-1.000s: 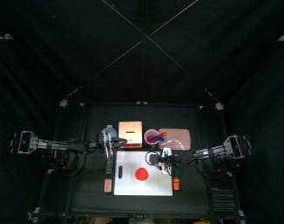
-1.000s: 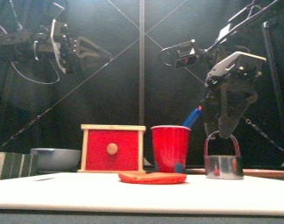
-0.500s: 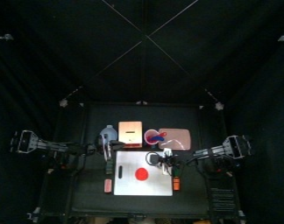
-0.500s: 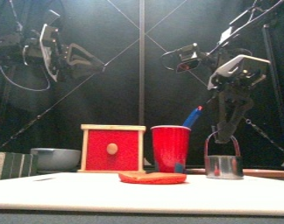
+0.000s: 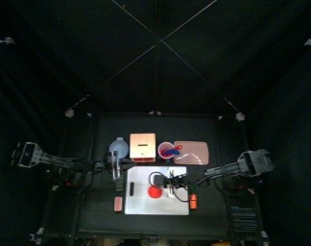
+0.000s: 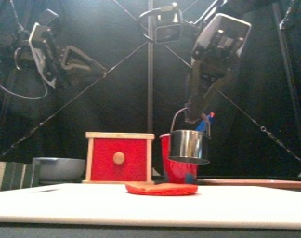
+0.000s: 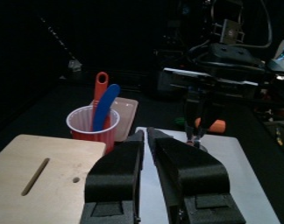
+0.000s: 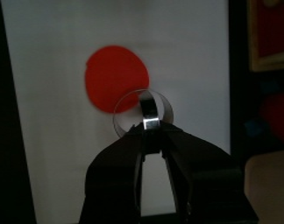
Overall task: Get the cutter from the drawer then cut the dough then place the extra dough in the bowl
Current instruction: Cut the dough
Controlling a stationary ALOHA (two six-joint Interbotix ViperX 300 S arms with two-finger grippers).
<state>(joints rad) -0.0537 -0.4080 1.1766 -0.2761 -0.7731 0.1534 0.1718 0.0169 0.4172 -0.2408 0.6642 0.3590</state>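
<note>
Now my right gripper (image 8: 151, 128) grips the cutter (image 6: 186, 146) up over the red dough (image 6: 162, 189); my left gripper (image 7: 147, 140) is squeezed together.

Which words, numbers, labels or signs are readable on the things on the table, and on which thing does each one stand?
None can be read. The wooden box, red cup, cutter, dough and white board show no print or label.
</note>
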